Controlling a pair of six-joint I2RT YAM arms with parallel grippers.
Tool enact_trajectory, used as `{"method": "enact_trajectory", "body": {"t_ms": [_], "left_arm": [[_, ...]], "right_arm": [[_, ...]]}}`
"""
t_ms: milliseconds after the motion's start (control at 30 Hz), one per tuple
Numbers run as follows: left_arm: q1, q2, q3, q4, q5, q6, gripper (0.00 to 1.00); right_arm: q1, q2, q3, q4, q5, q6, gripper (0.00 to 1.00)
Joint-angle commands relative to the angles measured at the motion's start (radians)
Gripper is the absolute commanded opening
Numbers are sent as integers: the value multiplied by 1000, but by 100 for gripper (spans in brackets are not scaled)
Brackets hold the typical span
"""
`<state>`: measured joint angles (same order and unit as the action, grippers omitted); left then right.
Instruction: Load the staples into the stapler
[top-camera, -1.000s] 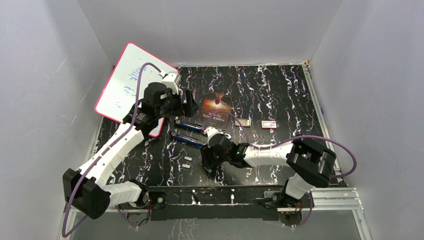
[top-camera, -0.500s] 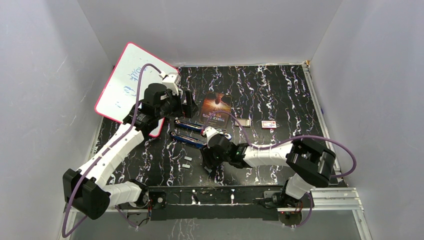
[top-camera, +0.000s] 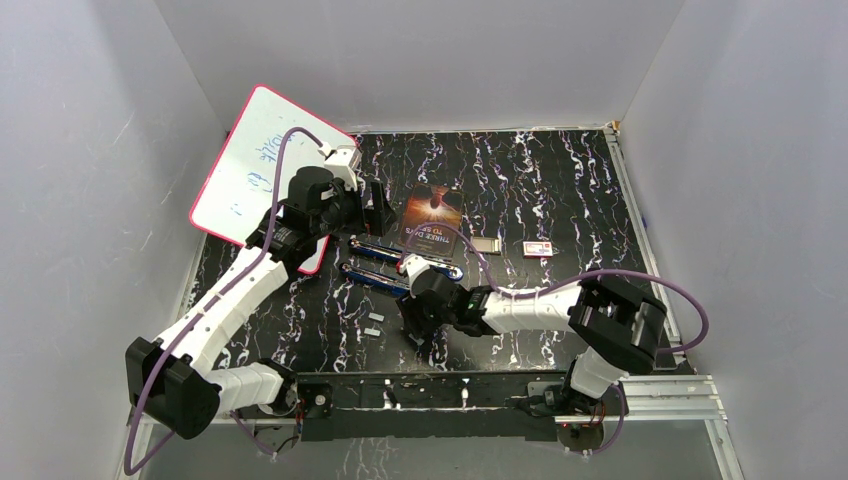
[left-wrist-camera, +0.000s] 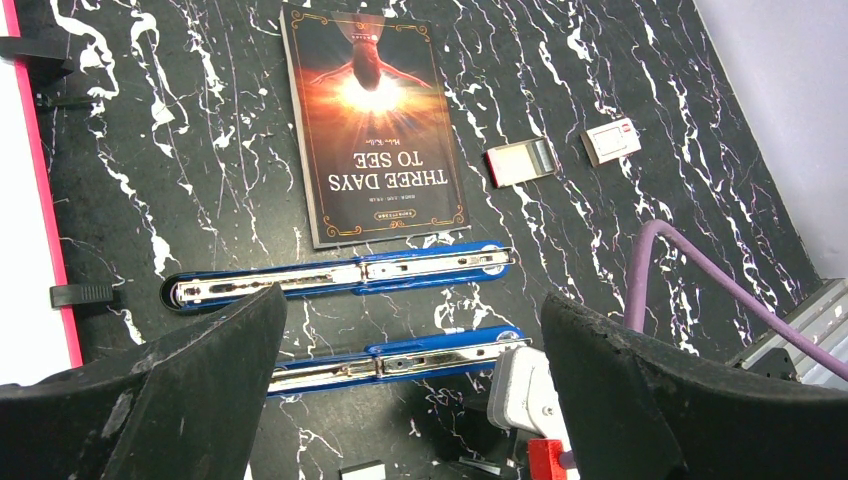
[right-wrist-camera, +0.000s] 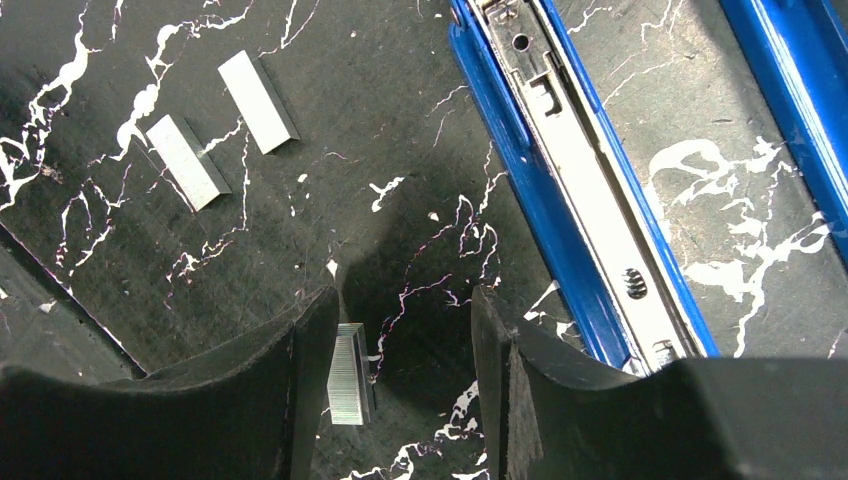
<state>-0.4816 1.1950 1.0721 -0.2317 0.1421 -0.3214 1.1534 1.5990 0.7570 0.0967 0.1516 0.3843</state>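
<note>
**Right gripper low over a staple strip, stapler alongside**

Your right gripper (right-wrist-camera: 405, 300) hangs low over the black marbled table (top-camera: 560, 190). Its jaws are roughly half open, with nothing clamped between them. One short strip of staples (right-wrist-camera: 347, 387) sits inside the gap, hard against the inner face of one finger (right-wrist-camera: 250, 400). The other finger stands clear of it. The wrist view does not show whether that strip rests on the table or clings to the finger.

Two more strips (right-wrist-camera: 187, 162) lie flat on the table a little beyond that same finger. They are side by side, apart from each other and from the gripper. Seen from above, they lie just left of the gripper, on the near side of the staplers.

The near stapler (right-wrist-camera: 585, 210) is opened out flat with its silver channel up, and it runs just beside the gripper's other finger. The far stapler (left-wrist-camera: 340, 277), opened out the same way, lies parallel behind it, between the near one and the book (left-wrist-camera: 370, 120).

Your left gripper (left-wrist-camera: 412, 303) hovers above both staplers with its jaws spread fully wide, holding nothing. A whiteboard (top-camera: 255, 160) stands tilted at the table's left-rear corner. A red-and-white box (left-wrist-camera: 612, 141) sits to the right of the book, well apart from both grippers.
</note>
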Motion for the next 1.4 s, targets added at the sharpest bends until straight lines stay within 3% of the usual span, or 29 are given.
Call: {"method": "enact_trajectory", "body": {"t_ms": [0,1000,1367], "left_arm": [[3,-28,-5,14,6,10,98],[3,-31,-24,23,13,4,98],[3,-40,-23,20,14,1,98]], "right_arm": [[9,31,-21,-105,-9,-4,60],[35,-79,-130,-180,-21,55,60],[35,-4,-35,-86,-46,94,62]]}}
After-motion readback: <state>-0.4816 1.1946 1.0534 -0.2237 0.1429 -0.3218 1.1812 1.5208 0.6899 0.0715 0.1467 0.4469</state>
